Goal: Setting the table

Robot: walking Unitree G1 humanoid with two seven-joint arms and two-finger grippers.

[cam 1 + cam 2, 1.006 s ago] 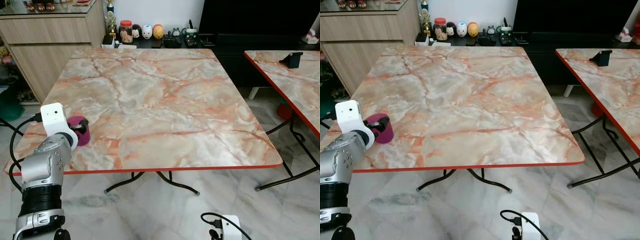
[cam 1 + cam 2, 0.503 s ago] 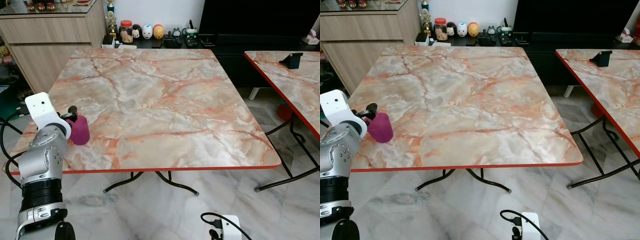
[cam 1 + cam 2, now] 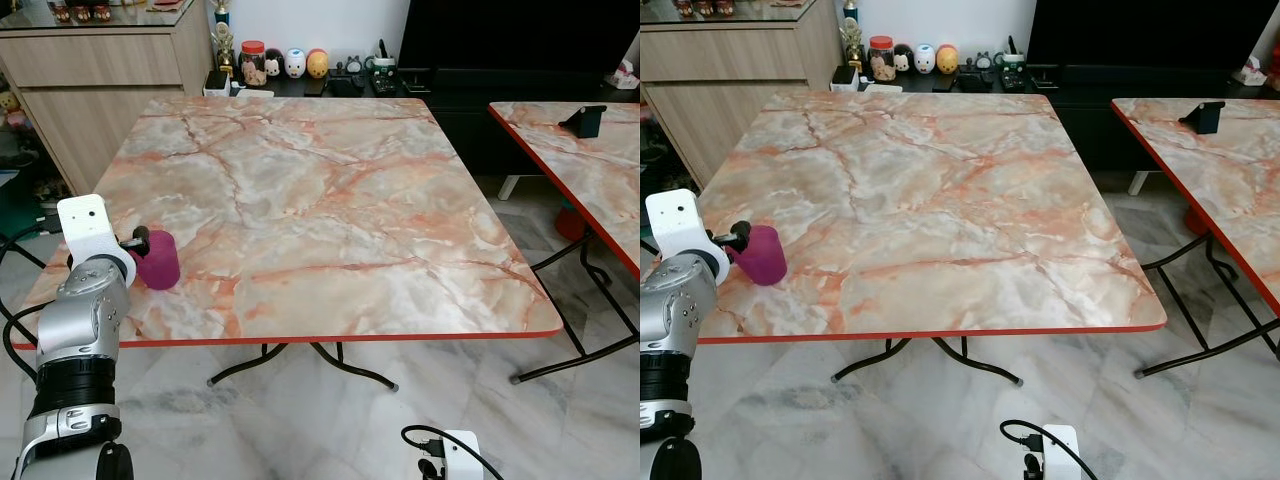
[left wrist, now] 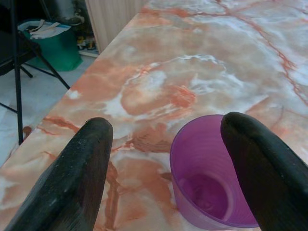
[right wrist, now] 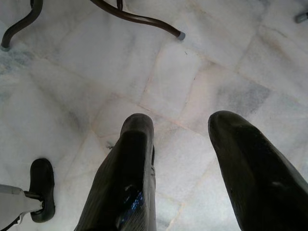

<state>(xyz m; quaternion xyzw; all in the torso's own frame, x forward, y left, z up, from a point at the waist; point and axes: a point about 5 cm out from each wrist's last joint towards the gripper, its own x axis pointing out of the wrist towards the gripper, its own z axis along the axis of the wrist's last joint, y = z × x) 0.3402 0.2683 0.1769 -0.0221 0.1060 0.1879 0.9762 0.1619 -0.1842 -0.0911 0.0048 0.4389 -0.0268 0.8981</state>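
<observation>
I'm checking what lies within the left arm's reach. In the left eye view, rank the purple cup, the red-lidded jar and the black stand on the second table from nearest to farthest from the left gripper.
1. Purple cup: right at the left gripper, near the table's left front edge.
2. Red-lidded jar: on the low shelf beyond the table's far edge.
3. Black stand: on the second table, far right.

Translucent purple plastic cup [image 4: 207,178]; glossy marble-look table [image 3: 330,210]; polished stone floor [image 5: 202,62].

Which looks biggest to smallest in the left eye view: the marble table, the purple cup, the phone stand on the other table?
1. Marble table, by far.
2. Purple cup.
3. Phone stand, close to the cup in apparent size and farther away, so that order is unsure.
</observation>
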